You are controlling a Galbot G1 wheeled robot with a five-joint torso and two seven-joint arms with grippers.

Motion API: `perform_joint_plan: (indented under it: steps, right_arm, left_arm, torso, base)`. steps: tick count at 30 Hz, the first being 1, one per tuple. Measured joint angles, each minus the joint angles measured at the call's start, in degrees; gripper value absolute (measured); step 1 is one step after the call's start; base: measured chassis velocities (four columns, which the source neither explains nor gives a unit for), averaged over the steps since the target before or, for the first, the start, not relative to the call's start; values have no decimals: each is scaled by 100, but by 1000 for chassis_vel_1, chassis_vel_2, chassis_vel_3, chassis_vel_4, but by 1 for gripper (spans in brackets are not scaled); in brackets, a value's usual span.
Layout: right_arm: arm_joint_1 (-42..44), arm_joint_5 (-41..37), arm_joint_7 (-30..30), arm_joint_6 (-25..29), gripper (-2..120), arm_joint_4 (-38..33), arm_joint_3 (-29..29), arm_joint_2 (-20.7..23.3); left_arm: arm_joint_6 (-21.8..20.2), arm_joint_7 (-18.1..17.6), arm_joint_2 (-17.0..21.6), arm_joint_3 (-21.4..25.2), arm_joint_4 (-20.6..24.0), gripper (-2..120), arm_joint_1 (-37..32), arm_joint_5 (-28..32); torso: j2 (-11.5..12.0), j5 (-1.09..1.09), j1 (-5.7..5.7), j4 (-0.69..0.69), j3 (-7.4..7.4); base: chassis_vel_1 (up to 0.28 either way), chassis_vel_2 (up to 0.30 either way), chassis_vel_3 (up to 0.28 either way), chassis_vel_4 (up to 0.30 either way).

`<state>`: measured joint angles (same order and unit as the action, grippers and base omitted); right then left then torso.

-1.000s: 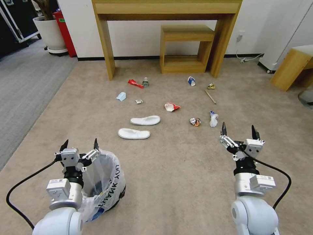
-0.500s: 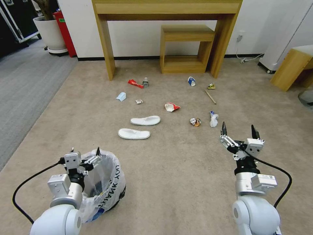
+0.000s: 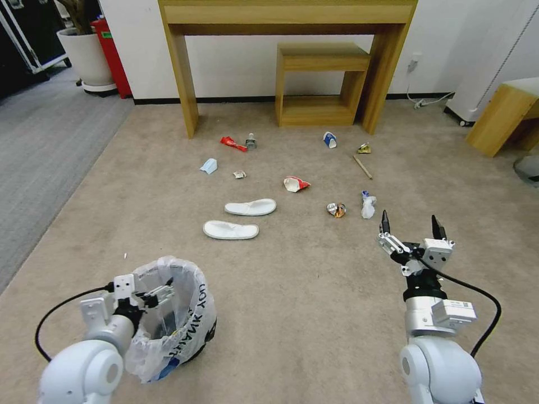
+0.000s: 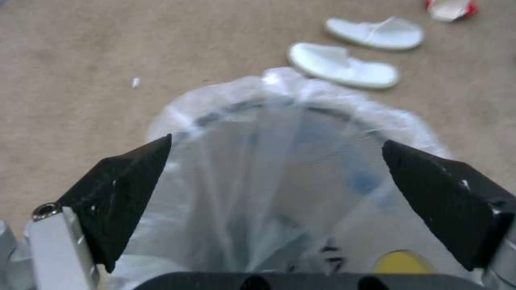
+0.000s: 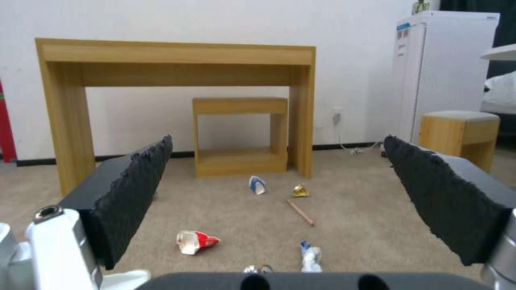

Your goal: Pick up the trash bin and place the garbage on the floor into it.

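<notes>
The trash bin, black with a crinkled white bag, stands on the beige floor at the near left. My left gripper is open and low at its left rim; in the left wrist view the bin's mouth lies between the spread fingers. My right gripper hangs open and empty at the near right. Garbage lies ahead: two white slippers, a blue mask, a red wrapper, a small bottle, a blue-white cup, a crushed can, crumpled paper, a wooden stick.
A wooden desk with a small wooden cube stool under it stands against the far wall. Another wooden stool is at the far right. Grey ribbed carpet and a plant pot lie to the left.
My left gripper has dropped down and back toward me, from above the bin's left side to its left rim, still open. The right arm has not moved.
</notes>
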<state>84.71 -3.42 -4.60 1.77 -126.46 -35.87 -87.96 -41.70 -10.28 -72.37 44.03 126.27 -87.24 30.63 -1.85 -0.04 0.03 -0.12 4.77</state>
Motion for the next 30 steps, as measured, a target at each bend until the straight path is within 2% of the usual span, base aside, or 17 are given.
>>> perform_joint_plan:
  steps: [1, 2, 4, 6, 9, 17, 30]
  right_arm:
    - [8, 24, 3, 18, 100, 6, 9, -43]
    - [8, 24, 3, 18, 100, 6, 9, -43]
    - [14, 58, 11, 34, 100, 9, 23, -100]
    - [15, 66, 14, 36, 100, 9, 29, -118]
    - [21, 90, 21, 40, 100, 10, 30, -168]
    - [47, 133, 30, 65, 100, 10, 23, -251]
    - [72, 217, 39, 125, 100, 68, 22, -365]
  left_arm:
    - [-37, -159, 251, 101, -28, 99, -18, 216]
    - [-37, -159, 251, 101, -28, 99, -18, 216]
    - [-69, -323, 545, 158, -165, 99, -55, 519]
    - [-72, -412, 635, 161, -221, 99, -64, 684]
    - [-72, -700, 863, 128, -443, 99, -53, 1271]
    - [-68, -800, 1216, 19, -874, 100, -31, 1692]
    - [-53, -784, 1478, -109, -1335, 100, -7, 1961]
  torso:
    - [0, 6, 0, -1, 0]
    - [0, 6, 0, -1, 0]
    - [0, 1, 0, -1, 0]
    - [0, 4, 0, 0, 0]
    - [0, 2, 0, -1, 0]
    - [0, 3, 0, -1, 0]
    - [0, 4, 0, -1, 0]
  base:
    - [0, 0, 0, 0]
    - [0, 0, 0, 0]
    - [0, 0, 0, 0]
    - [0, 0, 0, 0]
    - [0, 0, 0, 0]
    - [0, 0, 0, 0]
    - [0, 0, 0, 0]
